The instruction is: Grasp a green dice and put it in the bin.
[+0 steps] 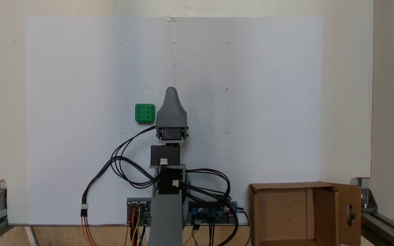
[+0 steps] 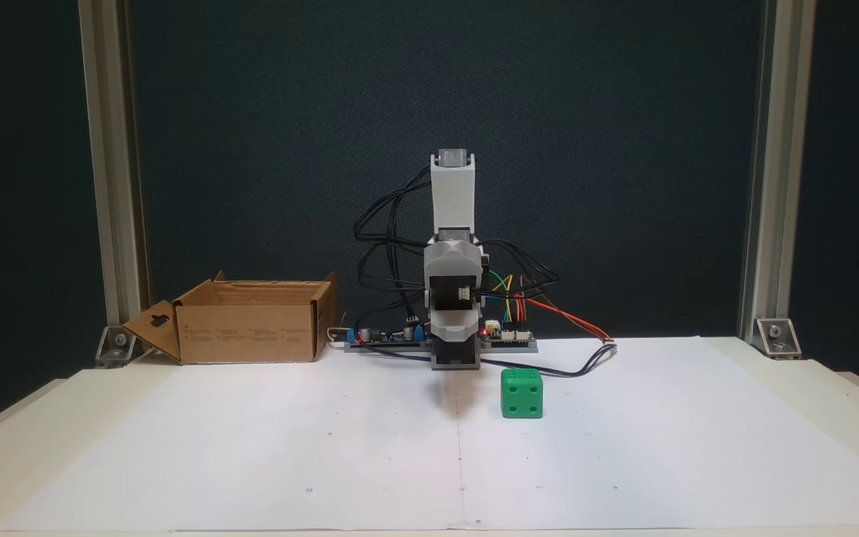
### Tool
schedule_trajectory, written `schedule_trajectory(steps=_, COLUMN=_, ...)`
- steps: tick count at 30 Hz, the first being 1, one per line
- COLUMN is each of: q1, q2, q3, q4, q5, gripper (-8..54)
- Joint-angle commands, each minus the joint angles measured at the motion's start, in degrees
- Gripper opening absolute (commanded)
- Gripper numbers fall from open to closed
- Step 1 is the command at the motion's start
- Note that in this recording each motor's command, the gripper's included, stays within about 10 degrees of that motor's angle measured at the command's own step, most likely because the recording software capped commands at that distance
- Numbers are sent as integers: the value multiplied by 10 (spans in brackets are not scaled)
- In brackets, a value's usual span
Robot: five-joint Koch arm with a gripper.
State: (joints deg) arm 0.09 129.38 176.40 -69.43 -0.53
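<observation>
Green dice (image 1: 145, 113) sits flat on the white paper sheet (image 1: 251, 102); we see it in both fixed views. From above it lies just left of the gripper (image 1: 171, 91), close but not touching, six pips up. In the front-facing fixed view the dice (image 2: 522, 393) is just right of the arm and a little nearer the camera, with a four-pip face toward us.

Arm is folded up over its base, centred at the sheet's edge. From above we see the grey gripper as one tapered shape pointing away from the base. In the front view the gripper (image 2: 455, 361) hangs low above the paper, and the jaws line up one above the other. We cannot tell whether it is released or clenched. Nothing visible in its grip.

Bin (image 1: 287, 213) is a brown cardboard box, top open, flaps out, one flap with a cut-out hole. It sits beside the base at the sheet's edge, lower right from above, left in the front view (image 2: 250, 321). Well apart from the dice.

Black cables (image 1: 121, 164) loop from the arm to circuit boards (image 1: 214, 212) at the base.
</observation>
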Motion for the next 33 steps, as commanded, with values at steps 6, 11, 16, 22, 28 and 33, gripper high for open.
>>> schedule_trajectory(steps=6, q1=11, q2=62, q3=26, q4=-156, q5=18, gripper=450)
schedule_trajectory(steps=11, q1=11, q2=62, q3=26, q4=-157, q5=18, gripper=450)
schedule_trajectory(steps=16, q1=11, q2=61, q3=26, q4=-156, q5=18, gripper=450)
schedule_trajectory(steps=22, q1=11, q2=61, q3=26, q4=-153, q5=18, gripper=450)
schedule_trajectory(steps=28, q1=12, q2=60, q3=26, q4=-140, q5=15, gripper=450)
schedule_trajectory(steps=33, q1=11, q2=60, q3=26, q4=-140, q5=16, gripper=450)
